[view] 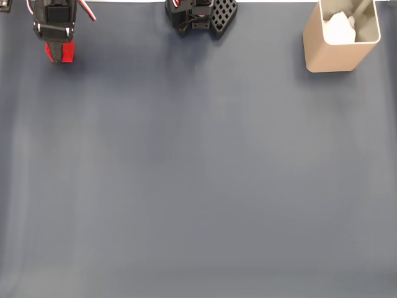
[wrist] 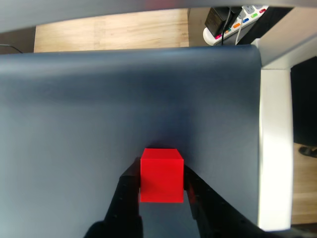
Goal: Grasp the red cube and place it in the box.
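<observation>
Claw (wrist: 162, 186) is clamped on the cube (wrist: 161, 174), one black finger (wrist: 128, 191) pressed to its left face and the other to its right face in the wrist view. The cube sits between the tips, its top face and front face both showing, bright red against the dark blue mat (wrist: 99, 109). In the fixed view the claw (view: 60, 54) is at the far left corner of the worktop (view: 198, 186), and a bit of the cube (view: 64, 51) pokes out red below the black arm body. Whether the cube is touching the mat or lifted off it, cannot tell. The box (view: 340, 43) stands upright at the far right corner, well apart from the claw, with something pale and crumpled (view: 339, 28) inside it. A second black arm's gripper sits at the far edge, between the two. In the wrist view, past the mat's edge, there is a white worktop rim (wrist: 275, 148), wooden floor (wrist: 111, 32) and a power strip (wrist: 233, 25) with cables
</observation>
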